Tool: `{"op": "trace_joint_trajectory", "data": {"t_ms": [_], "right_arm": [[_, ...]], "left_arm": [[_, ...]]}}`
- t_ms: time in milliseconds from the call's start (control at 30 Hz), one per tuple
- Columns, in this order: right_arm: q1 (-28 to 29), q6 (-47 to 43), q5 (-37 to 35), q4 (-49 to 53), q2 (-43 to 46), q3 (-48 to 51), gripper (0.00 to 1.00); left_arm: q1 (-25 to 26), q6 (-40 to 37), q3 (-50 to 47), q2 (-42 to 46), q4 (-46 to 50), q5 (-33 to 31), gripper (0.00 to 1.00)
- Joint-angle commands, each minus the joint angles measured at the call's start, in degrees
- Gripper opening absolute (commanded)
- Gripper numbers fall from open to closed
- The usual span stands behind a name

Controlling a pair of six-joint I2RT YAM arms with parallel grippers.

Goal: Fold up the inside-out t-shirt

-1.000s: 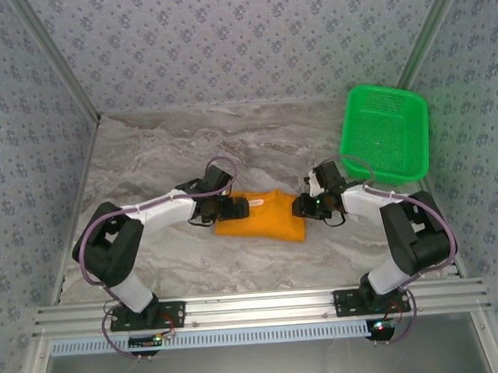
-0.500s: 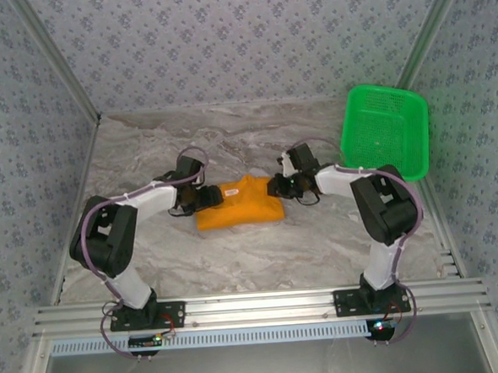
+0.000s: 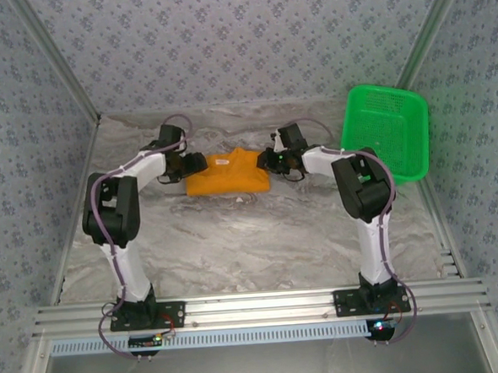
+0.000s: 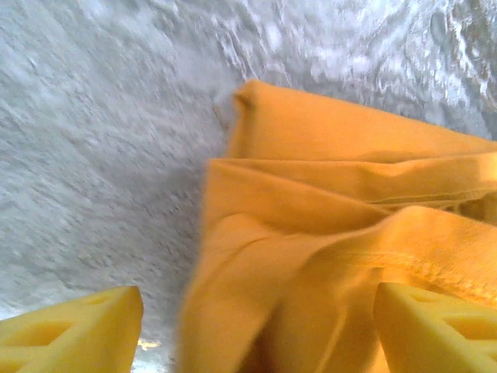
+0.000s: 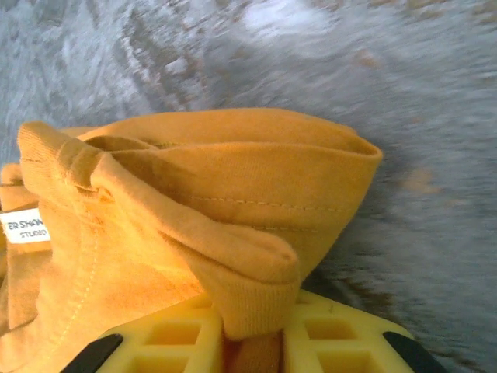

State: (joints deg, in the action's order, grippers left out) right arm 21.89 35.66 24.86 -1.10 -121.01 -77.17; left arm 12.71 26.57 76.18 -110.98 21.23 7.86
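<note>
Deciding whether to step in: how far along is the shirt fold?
Done: the t-shirt lies as a compact layered rectangle on the table. In hand: the right gripper pinches a folded edge; the left gripper stands open at the opposite edge. Remaining: release, and perhaps tidy the bunched layers.

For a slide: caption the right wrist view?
Right gripper pinches a fold of the orange-yellow t-shirt on the marbled table, neck label at left.

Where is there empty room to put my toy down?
Free: the wide bare table between the t-shirt and the arms' bases, and the strip between the t-shirt and the back wall. Crowded: the t-shirt's ends, where the left gripper and right gripper meet it. The green basket takes the far right.
</note>
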Motion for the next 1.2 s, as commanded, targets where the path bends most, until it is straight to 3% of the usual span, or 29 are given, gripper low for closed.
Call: {"op": "trace_joint_trajectory", "data": {"t_ms": [0, 67, 200, 300, 333, 367, 500, 667, 800, 933, 967, 1000, 1067, 1167], "right_arm": [[-2.4, -1.1, -0.7, 1.3, 1.3, 2.2, 0.28], [-2.4, -2.1, 1.4, 1.6, 0.8, 2.1, 0.35], [-2.0, -3.9, 2.4, 2.9, 2.1, 1.4, 0.49], [-2.5, -4.0, -0.7, 3.2, 7.6, 3.3, 0.58], [-2.8, -4.4, -2.4, 3.5, 10.4, 4.3, 0.73], [-3.0, -5.3, -4.3, 4.3, 13.6, 5.1, 0.98], [-2.5, -13.3, -17.4, 9.0, 27.7, 10.7, 1.00], [-1.1, -23.6, -32.7, 9.1, 46.8, 23.8, 1.00], [-2.0, -26.1, -40.8, 5.9, 61.2, 38.2, 1.00], [-5.8, -32.2, -38.4, -5.5, 69.8, 53.5, 1.00], [-7.3, -33.0, -36.6, -8.6, 70.7, 55.3, 1.00], [-9.1, -31.2, -35.7, -5.6, 71.5, 54.5, 1.00], [-12.5, -31.8, -33.6, -6.2, 71.6, 54.8, 1.00], [-17.4, -36.1, -28.0, -16.6, 69.8, 60.4, 1.00]], "left_arm": [[-0.9, -3.8, 2.6, -0.4, -0.2, 0.5, 0.89], [-1.0, -5.5, 3.2, 1.8, -0.5, 2.7, 0.99], [-1.0, -4.9, 4.5, 7.9, 1.1, 4.3, 1.00], [-1.0, -3.7, 2.5, 14.2, 1.8, 1.2, 1.00], [-1.0, -4.2, 0.9, 16.8, 0.7, 0.4, 1.00], [-1.0, -5.1, -0.8, 19.6, -0.5, -0.5, 1.00], [-0.7, -10.1, -9.3, 31.9, -5.9, -5.7, 1.00], [1.0, -18.9, -27.5, 46.7, -16.0, -18.9, 1.00], [0.9, -30.1, -42.3, 50.6, -25.7, -20.4, 1.00], [-0.4, -32.8, -48.7, 47.0, -31.2, -17.1, 1.00], [-1.2, -35.9, -49.7, 45.4, -33.0, -12.1, 1.00], [-1.9, -36.5, -50.4, 43.7, -35.7, -11.1, 1.00], [-3.8, -34.1, -51.7, 40.6, -41.3, -11.3, 1.00], [-6.6, -31.7, -52.4, 37.2, -49.0, -10.1, 1.00]]}}
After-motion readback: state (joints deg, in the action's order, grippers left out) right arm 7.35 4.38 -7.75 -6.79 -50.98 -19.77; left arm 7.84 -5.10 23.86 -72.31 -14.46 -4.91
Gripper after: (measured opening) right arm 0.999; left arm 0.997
